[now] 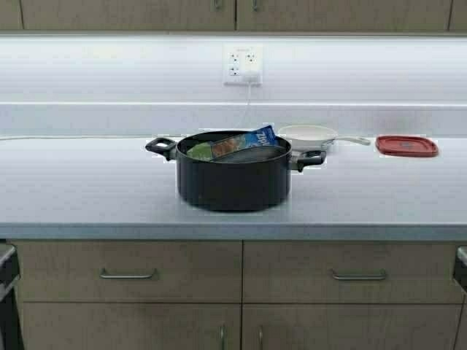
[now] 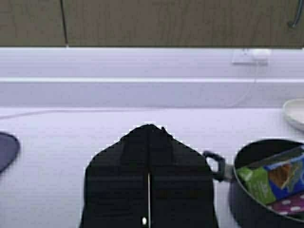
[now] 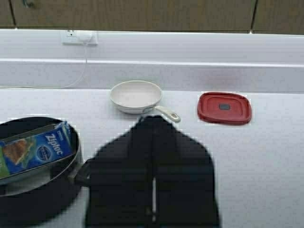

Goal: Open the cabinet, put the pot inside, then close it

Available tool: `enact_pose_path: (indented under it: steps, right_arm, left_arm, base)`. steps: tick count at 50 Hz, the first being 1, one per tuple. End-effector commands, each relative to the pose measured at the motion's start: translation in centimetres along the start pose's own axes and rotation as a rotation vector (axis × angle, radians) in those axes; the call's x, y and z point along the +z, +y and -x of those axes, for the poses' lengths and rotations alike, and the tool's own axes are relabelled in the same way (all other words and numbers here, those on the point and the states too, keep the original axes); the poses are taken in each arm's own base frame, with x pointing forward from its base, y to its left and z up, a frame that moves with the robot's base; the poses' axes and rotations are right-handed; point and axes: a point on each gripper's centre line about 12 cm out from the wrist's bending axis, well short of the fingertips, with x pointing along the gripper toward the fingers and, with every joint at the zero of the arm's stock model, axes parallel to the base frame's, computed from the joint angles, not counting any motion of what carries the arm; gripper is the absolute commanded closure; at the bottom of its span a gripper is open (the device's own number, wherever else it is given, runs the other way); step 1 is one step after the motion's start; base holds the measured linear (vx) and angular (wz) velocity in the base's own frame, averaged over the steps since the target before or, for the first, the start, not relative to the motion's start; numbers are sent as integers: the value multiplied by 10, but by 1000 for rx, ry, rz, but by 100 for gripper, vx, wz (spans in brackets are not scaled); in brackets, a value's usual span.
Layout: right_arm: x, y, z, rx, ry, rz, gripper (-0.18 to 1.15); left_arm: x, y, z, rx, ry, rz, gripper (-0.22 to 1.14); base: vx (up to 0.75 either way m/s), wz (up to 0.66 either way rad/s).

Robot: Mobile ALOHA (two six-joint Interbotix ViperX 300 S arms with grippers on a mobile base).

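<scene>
The black pot (image 1: 232,175) with two loop handles stands on the pale countertop (image 1: 87,189), mid-counter. It holds a blue Ziploc box (image 1: 244,141) with a green end. The cabinet (image 1: 131,13) with tan doors runs along the top edge, doors shut, and only the handle ends show. My left gripper (image 2: 149,127) is shut and empty, hovering in front of the counter, well left of the pot. My right gripper (image 3: 153,118) is shut and empty on the pot's other side (image 3: 33,190), in front of the counter. Neither gripper's fingers show in the high view.
A cream frying pan (image 1: 308,135) and a red lid (image 1: 406,146) lie behind and right of the pot. A wall outlet (image 1: 242,65) has a white cord trailing left. Tan drawers (image 1: 128,271) sit below the counter edge. A dark round object (image 2: 7,149) lies far left.
</scene>
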Motion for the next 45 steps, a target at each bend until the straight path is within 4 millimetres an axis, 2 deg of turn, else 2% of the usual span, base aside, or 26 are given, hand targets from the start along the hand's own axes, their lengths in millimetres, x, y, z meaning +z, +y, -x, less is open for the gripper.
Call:
enact_pose_path:
  steps: [1, 20, 25, 27, 29, 35, 36, 38, 42, 45]
  right_arm:
    - [10, 0, -4, 2, -25, -1, 91]
    - [9, 1, -4, 8, -25, -1, 91]
    - [17, 6, -5, 29, -62, -4, 87]
    - [23, 11, -8, 53, -81, -11, 78]
    - [32, 17, -11, 81, -98, -18, 63]
    - [52, 38, -25, 170, -114, -42, 0]
    - [54, 43, -28, 186, -110, -47, -8]
    - [54, 52, -35, 220, -98, -44, -16]
    - [55, 72, -50, 282, -84, -39, -5]
    - [55, 86, -65, 318, -82, -41, -3]
  left_arm:
    - [6, 0, 2, -1, -29, 2, 89]
    - [9, 0, 7, -2, -48, 17, 89]
    - [17, -7, 3, -35, -62, 8, 80]
    - [23, -14, -1, -66, -71, 2, 69]
    - [30, -22, -6, -100, -80, 2, 53]
    - [49, -47, -23, -197, -89, 21, -10]
    - [49, -51, -27, -213, -82, 21, -17]
    - [47, -61, -34, -244, -60, 21, -20]
    - [33, -84, -51, -312, 3, 15, -7]
    - [20, -100, -63, -349, 37, 11, -7]
  base:
    - [29, -7]
    - [23, -3]
    - [13, 8]
    - [11, 6]
    - [10, 6]
    - [7, 4]
    - [5, 4]
    - [5, 3]
    - [4, 1]
    - [2, 0]
